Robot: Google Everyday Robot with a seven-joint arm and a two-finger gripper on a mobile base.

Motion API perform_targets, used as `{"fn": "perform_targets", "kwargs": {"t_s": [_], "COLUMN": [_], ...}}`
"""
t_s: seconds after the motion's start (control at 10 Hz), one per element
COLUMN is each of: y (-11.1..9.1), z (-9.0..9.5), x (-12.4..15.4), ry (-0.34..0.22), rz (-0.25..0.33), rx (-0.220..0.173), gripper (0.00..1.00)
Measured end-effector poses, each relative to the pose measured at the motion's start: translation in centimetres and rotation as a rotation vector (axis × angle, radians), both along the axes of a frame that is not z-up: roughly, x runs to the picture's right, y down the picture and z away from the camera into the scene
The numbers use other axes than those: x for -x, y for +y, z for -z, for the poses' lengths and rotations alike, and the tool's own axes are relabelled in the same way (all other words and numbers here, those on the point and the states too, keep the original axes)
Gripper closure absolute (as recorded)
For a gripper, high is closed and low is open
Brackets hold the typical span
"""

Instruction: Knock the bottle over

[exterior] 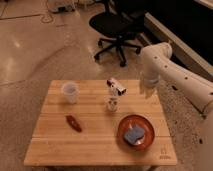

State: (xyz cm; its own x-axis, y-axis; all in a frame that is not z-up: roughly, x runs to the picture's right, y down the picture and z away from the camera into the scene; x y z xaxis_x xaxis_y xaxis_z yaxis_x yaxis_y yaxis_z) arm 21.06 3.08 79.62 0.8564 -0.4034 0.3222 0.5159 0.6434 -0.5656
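The robot's white arm point(176, 76) ran off the right edge of the camera view, so its base was hidden. The gripper point(146, 91) hung at the arm's lower end, over the far right edge of the wooden table point(95, 146). Its tip blurred into the shadow there, and its 2 fingers were partly open. The black office chair point(118, 26) behind the table was cut off at the top, and the dark area at the upper right could not be made out.

A small dark mark point(163, 154) sat near the table's front right corner, too small to read. The bottle point(113, 98) carried faint markings on its pale body, and these were also illegible.

The bottle stood upright near the middle of the table's rear half, its slanted white top piece with the dark reddish end pointing toward the gripper's side. It stood apart from the gripper, to the left of it in the view, with a strip of bare wood between them.

1 white cup point(70, 93) stood farther left, well apart from the bottle. A reddish-brown object point(74, 123) lay in front of the cup. A red plate point(123, 127) near the front right held a blue piece point(134, 135).
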Motion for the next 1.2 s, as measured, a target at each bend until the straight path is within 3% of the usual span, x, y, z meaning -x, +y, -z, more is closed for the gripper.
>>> {"fn": "perform_targets", "kwargs": {"t_s": [0.2,0.3,0.5,0.7,1.2], "y": [1.2,1.7,1.2,0.7,1.2], "z": [-0.9,-0.2,0.1,-0.7,-0.9], "x": [0.6,0.3,0.3,2.3,3.9], "ry": [-0.002,0.0,-0.015,-0.009,-0.017], "rz": [0.004,0.008,0.019,0.043,0.059], "rx": [-0.004,0.001,0.002,0.005,0.021], "gripper": [0.59,0.59,0.59,0.59,0.59]}}
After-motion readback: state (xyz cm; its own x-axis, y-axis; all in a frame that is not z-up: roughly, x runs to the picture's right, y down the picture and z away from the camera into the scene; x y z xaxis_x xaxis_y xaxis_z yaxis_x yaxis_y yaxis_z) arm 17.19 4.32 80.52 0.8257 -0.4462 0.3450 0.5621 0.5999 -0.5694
